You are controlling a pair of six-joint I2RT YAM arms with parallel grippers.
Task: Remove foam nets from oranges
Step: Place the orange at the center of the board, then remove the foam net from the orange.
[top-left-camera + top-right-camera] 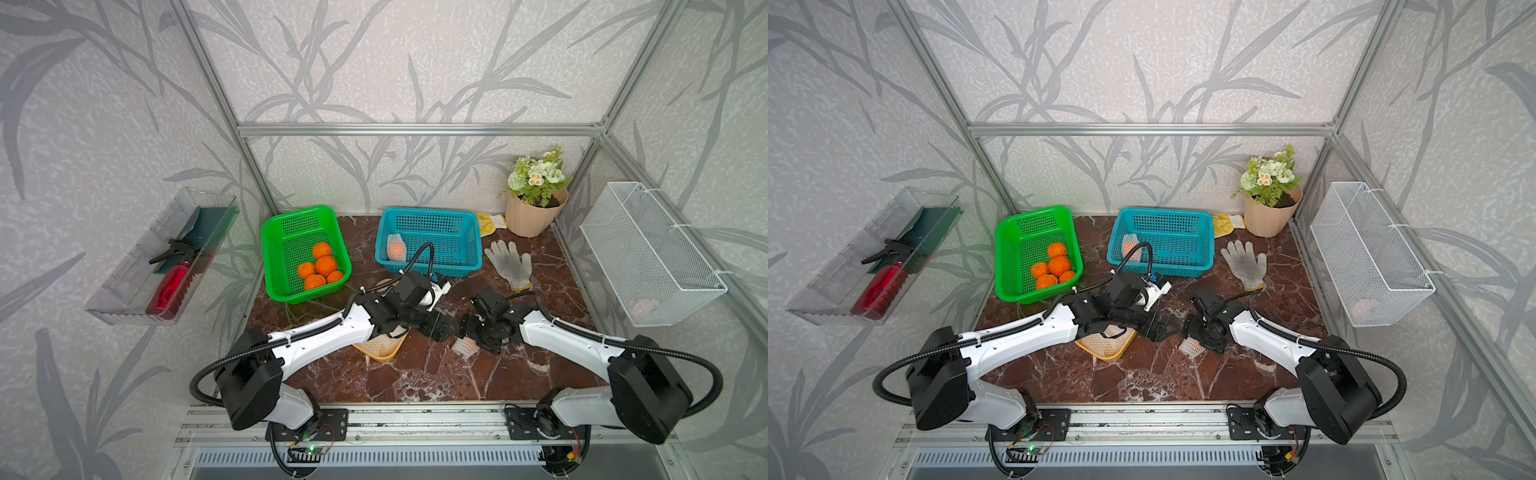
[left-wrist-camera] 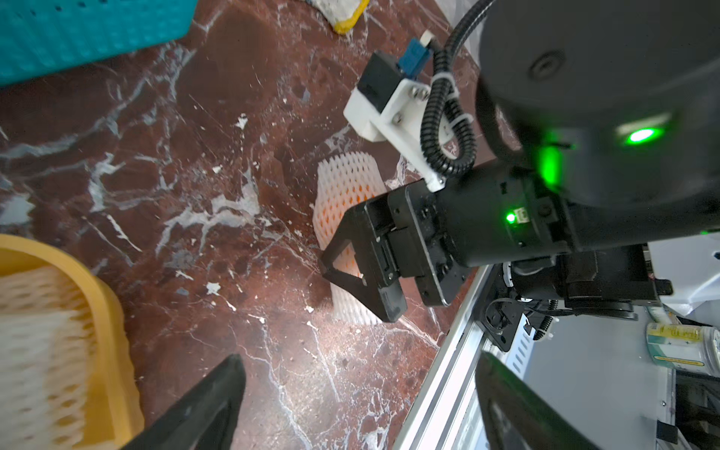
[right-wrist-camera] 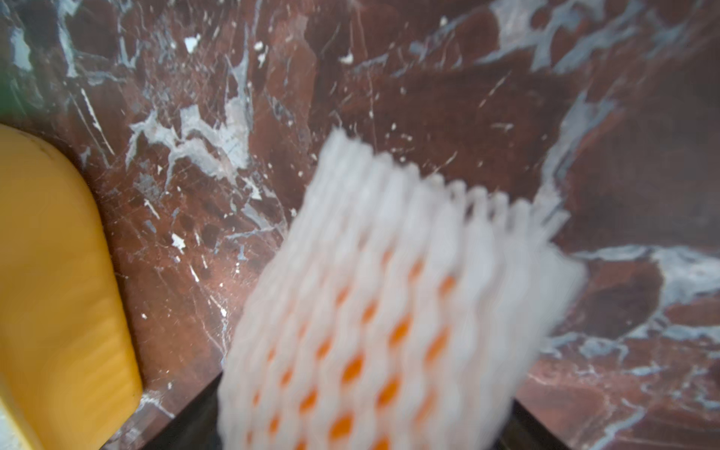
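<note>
**If you're pulling this foam net (image 3: 409, 218) off, go for the loose end**

Since the netted orange (image 2: 345, 195) lies on the worktop (image 2: 195, 175) with the right fingers (image 2: 366, 230) spread one to each side of it, I'd call this the set-up, not the pull itself. Can't tell if either pad actually touches the foam. The left fingers (image 2: 202, 409) are spread wide too, holding nothing, tips aimed at the fruit from nearby.

How I'd do it: right fingers close on the fat middle, only firm enough to stop it rolling. Left fingers pinch the end of the foam net that sticks out past the right fingertips, where the sleeve goes flat and ragged, then pull straight along the tube. Pull sideways and the mesh probably just stretches.

Material-wise: soft white ribbed foam, diamond holes showing orange skin. Looks springy, so a shallow pinch could slip. The fruit is round and the marbled red top looks glossy, so expect rolling.

Well off to the side of the left fingers, five bare oranges (image 1: 325, 265) sit in the green basket (image 1: 307, 294); empty nets (image 2: 39, 343) fill the yellow tray (image 2: 111, 311) just beside those fingers.
</note>
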